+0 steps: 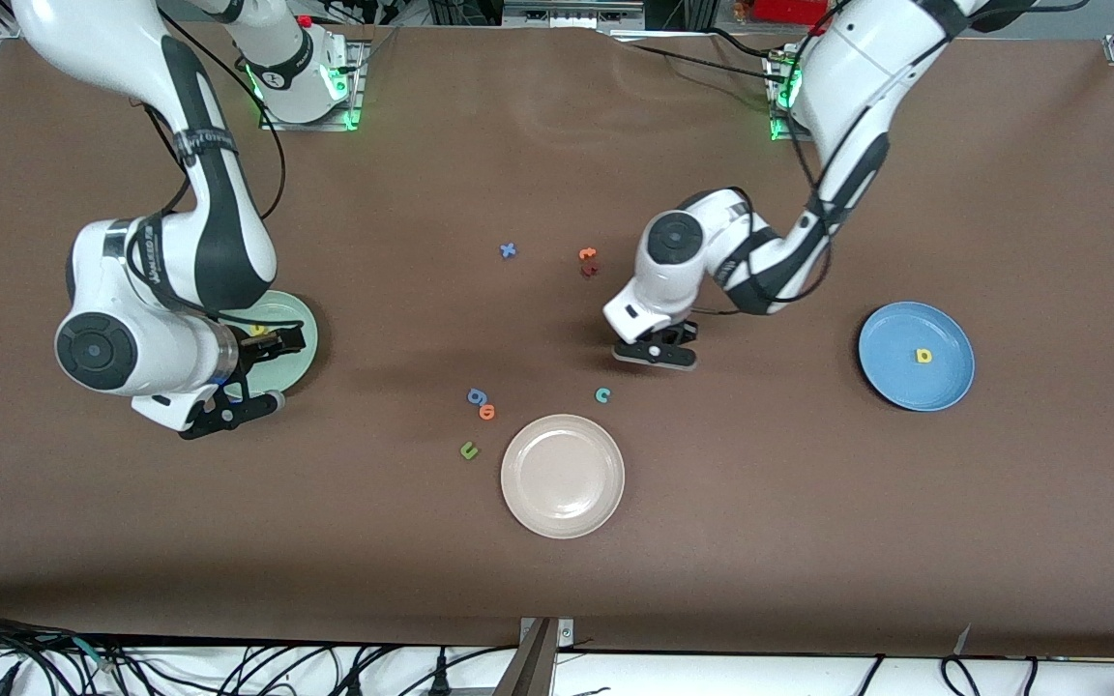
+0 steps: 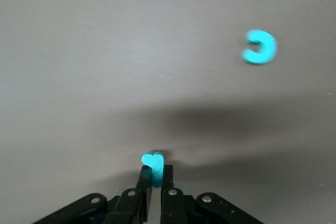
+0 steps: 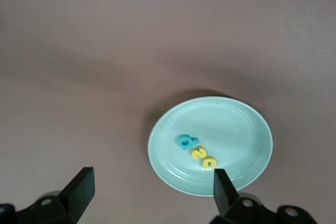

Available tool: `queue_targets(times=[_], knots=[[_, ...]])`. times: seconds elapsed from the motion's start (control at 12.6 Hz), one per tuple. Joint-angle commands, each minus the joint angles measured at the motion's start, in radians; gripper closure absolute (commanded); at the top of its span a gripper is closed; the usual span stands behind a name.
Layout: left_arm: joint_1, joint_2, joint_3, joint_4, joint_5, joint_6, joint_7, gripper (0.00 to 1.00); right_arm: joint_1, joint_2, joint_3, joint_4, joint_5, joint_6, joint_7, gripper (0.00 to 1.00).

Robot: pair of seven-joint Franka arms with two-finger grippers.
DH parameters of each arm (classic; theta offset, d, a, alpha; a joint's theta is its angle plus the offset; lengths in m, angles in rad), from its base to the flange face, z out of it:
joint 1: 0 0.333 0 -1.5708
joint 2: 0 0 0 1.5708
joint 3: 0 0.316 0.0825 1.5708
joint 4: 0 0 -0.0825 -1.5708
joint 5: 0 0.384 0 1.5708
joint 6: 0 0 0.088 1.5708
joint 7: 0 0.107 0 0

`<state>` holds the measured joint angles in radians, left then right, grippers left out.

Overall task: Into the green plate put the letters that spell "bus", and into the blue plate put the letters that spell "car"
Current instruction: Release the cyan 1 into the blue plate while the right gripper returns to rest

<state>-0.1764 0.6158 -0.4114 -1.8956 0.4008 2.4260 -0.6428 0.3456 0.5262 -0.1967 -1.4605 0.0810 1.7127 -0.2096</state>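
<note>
Brown table (image 1: 557,580). Directly on it: green plate (image 1: 298,333) at the right arm's end, blue plate (image 1: 915,356) on the left arm's side, beige-white plate (image 1: 562,475) mid-table, nearest the front camera. Loose letters: teal "c" (image 1: 602,394), blue "g" (image 1: 476,395) touching orange "o" (image 1: 487,412), green "u" (image 1: 468,449), blue "x" (image 1: 508,250), orange and red pair (image 1: 588,262).

Both arms are glossy white with black joint sections, round dark grey caps on the joints, black cables strapped along the links and green lights at the bases, each ending in a black two-fingered tool.
</note>
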Motion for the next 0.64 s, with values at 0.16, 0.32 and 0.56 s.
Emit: queue_targets(times=[0.16, 0.32, 0.56], knots=[[0.143, -0.221, 0.070, -0.129, -0.215, -0.117, 0.516, 0.97, -0.002, -0.164, -0.006, 0.029, 0.017, -0.082, -0.008, 0.00], [0.175, -0.257, 0.129, -0.158, -0.311, -0.120, 0.731, 0.96, -0.026, -0.271, 0.000, -0.013, 0.010, -0.090, -0.016, 0.00], [0.181, -0.295, 0.271, -0.191, -0.329, -0.134, 0.985, 0.92, -0.161, -0.386, 0.187, -0.070, -0.091, -0.158, -0.017, 0.00]])
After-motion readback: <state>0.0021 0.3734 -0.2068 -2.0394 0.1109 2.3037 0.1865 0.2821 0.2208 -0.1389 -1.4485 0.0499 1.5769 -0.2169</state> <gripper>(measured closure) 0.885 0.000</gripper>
